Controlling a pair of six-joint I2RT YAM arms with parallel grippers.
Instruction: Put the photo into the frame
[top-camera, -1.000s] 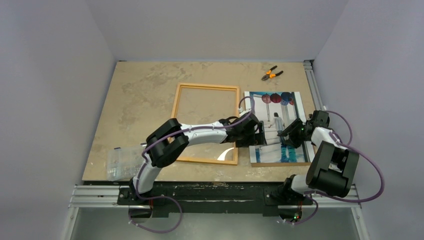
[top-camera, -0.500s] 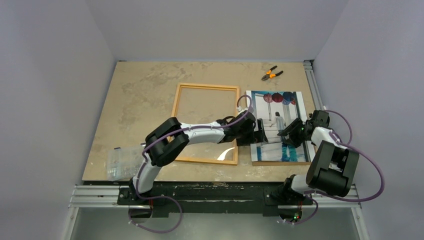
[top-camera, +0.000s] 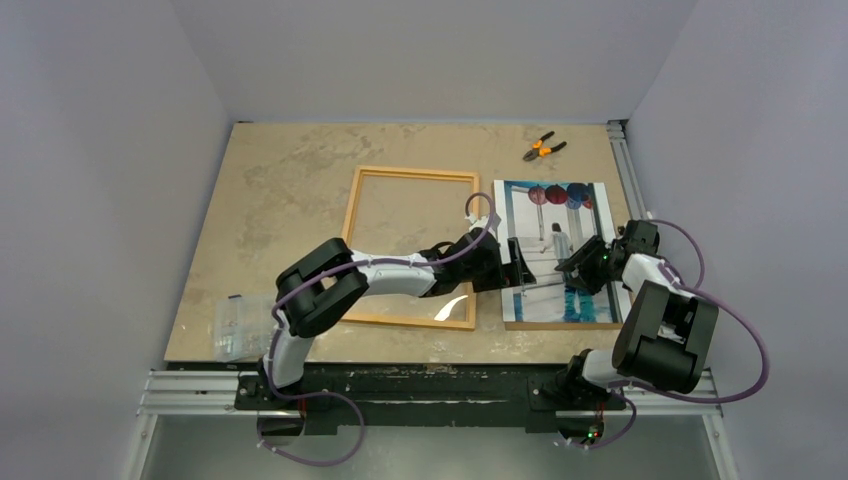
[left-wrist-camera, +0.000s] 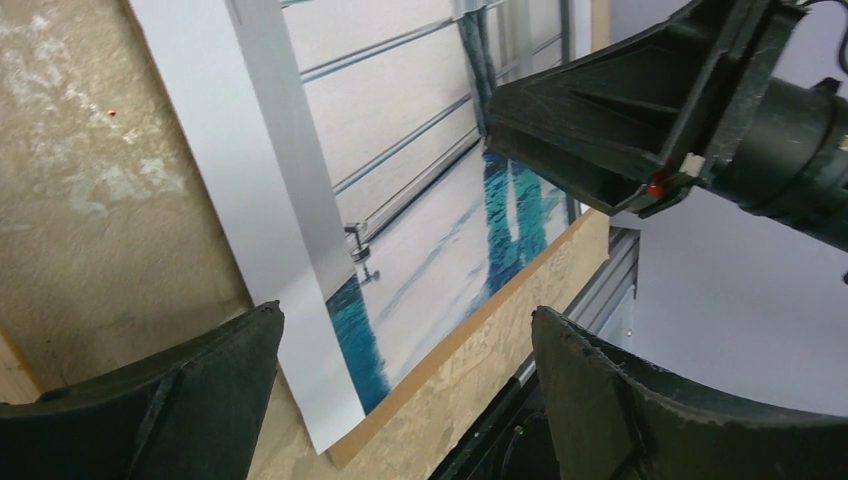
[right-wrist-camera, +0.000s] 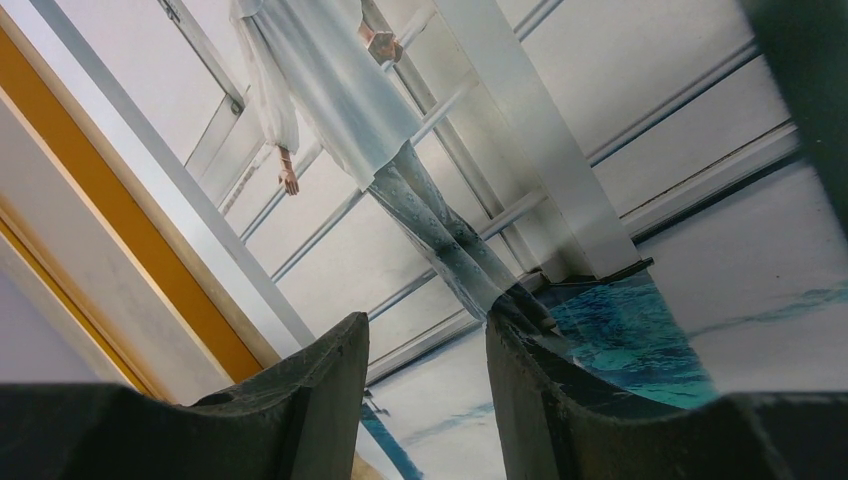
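Beside the frame (top-camera: 415, 172), the photo (top-camera: 540, 215), edges apart.

We see the top view brightly and evenly lit from above, with only soft, faint shadows under the arms on the table (top-camera: 280, 190). A white patch of glare sits on the glass by the near right corner of the frame (top-camera: 415, 172). In both wrist views the photo (left-wrist-camera: 400, 150) is sharp. The fingers (left-wrist-camera: 150, 400) of the left gripper (left-wrist-camera: 405, 330) and the fingers (right-wrist-camera: 290, 420) of the right gripper (right-wrist-camera: 425, 335) loom dark and softly blurred along the bottom edge.
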